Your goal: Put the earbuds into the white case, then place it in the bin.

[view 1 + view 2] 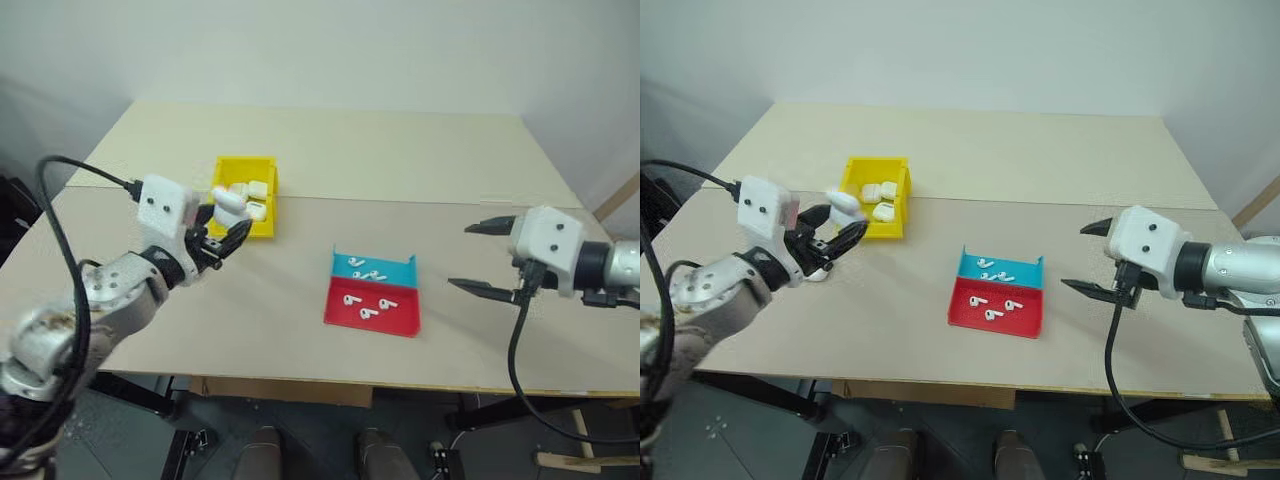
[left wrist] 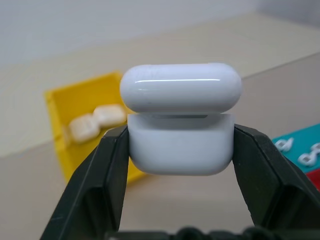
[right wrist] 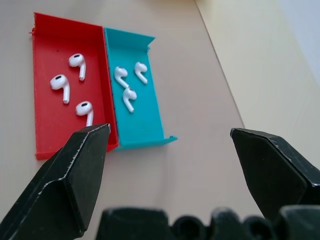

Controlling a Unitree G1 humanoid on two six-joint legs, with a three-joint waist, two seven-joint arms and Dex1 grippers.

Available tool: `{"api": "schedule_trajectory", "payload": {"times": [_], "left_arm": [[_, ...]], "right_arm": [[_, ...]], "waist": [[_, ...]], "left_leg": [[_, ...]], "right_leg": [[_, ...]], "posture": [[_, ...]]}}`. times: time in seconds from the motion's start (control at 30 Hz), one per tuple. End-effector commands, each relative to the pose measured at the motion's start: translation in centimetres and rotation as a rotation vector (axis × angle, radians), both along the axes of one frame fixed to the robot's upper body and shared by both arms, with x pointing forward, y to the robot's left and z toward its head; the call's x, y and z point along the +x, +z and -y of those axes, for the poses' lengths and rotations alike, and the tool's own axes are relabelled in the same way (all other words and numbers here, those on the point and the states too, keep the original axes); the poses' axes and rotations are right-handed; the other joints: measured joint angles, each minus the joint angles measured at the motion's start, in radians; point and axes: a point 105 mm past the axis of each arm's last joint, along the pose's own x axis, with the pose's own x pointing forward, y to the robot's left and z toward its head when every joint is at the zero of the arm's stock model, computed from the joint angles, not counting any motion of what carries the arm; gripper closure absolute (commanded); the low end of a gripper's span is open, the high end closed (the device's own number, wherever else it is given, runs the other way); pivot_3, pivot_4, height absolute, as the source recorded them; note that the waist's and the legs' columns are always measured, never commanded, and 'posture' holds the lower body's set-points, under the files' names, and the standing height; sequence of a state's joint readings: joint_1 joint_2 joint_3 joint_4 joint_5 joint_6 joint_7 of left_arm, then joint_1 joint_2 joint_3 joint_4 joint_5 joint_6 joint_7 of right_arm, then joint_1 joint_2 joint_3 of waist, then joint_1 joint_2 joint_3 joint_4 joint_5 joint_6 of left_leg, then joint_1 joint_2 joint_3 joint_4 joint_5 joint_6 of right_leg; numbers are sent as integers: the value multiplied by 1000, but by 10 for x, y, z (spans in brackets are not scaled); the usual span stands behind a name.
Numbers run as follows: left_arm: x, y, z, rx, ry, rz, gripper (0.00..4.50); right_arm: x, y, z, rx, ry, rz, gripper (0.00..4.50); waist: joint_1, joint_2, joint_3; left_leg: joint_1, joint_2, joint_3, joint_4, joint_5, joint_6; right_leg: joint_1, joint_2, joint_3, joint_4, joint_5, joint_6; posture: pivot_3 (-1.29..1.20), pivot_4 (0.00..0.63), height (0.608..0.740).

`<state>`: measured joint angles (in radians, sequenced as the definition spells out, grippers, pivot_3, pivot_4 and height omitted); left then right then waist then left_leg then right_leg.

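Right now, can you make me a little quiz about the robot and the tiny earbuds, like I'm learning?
1. True or false: the left gripper holds a white case with its lid ajar.
2. How many earbuds lie in the tray's red half? A) one B) three C) six
3. Fill in: other white cases sit in the ___ bin.

Key: 1 true. 2 B. 3 yellow.

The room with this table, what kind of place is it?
Probably a robot test lab: a plain table against bare walls, holding a yellow bin of white cases and a red and blue tray of earbuds.
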<state>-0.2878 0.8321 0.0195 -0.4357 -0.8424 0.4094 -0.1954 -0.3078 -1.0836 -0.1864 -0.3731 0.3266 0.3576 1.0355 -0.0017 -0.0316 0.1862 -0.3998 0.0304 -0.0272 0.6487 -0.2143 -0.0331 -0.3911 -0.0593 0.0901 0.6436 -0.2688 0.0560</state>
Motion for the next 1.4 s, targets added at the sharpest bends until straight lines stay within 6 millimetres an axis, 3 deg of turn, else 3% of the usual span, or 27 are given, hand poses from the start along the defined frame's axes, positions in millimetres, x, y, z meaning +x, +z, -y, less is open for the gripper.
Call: {"api": "schedule_trajectory", "payload": {"times": [0.03, 0.13, 0.2, 0.53, 0.8, 1.1, 1.2, 1.3, 1.4], "left_arm": [[-10, 2, 13, -7, -205, 115, 1735], [-14, -7, 21, -77, -404, 82, 1735], [-19, -8, 24, -97, -484, 175, 1735], [-27, -22, 31, -205, -645, 331, 1735], [-40, -44, 37, -226, -788, 372, 1735], [-39, -72, 41, -198, -706, 387, 1735], [-42, -73, 44, -194, -682, 437, 1735], [-50, -76, 40, -202, -711, 425, 1735], [-58, -82, 36, -187, -756, 414, 1735]], "right_arm": [[-3, 14, -8, -16, 57, 74, 0], [-4, 17, -14, -32, 76, 78, 0], [-9, 19, -22, -57, 106, 30, 0], [-16, 27, -52, -91, 190, 81, 0], [-26, 7, -69, -255, 236, -198, 0], [-16, -17, -98, -364, 249, -279, 0], [-11, -28, -104, -386, 214, -303, 630], [-11, -34, -110, -408, 221, -310, 1629], [-9, -41, -115, -429, 224, -320, 1629]], "waist": [[-1, 0, 0], [-4, 0, 0], [-9, 1, 0], [-15, 1, 0], [-17, 2, 0], [-18, 2, -1], [-15, 2, -1], [-15, 2, -1], [-17, 2, -1]], "left_leg": [[0, 0, 0, 0, 0, 0], [0, 0, 0, 0, 0, 1], [0, 0, 0, 1, 0, 1], [0, 2, -1, 2, -1, 2], [0, 2, -1, 3, -1, 2], [-1, 2, -1, 3, -2, 3], [-2, 2, -2, 4, -2, 3], [-4, 2, -3, 5, -2, 3], [-6, 2, -3, 5, -2, 4]], "right_leg": [[0, 0, 0, 0, 0, 0], [0, 0, 0, 0, 0, 0], [0, 0, 0, 1, 0, 0], [0, 1, 0, 2, 0, 1], [-1, 1, 0, 3, 0, 1], [-2, 1, -1, 3, 0, 0], [-2, 1, -1, 3, 0, 0], [-4, 1, -2, 4, 0, 0], [-8, 1, -2, 5, 0, 0]], "posture": [[0, 150, 740], [0, 150, 740], [0, 150, 740], [0, 150, 740], [0, 150, 740], [0, 150, 740], [0, 150, 740], [0, 150, 740], [0, 150, 740]]}}
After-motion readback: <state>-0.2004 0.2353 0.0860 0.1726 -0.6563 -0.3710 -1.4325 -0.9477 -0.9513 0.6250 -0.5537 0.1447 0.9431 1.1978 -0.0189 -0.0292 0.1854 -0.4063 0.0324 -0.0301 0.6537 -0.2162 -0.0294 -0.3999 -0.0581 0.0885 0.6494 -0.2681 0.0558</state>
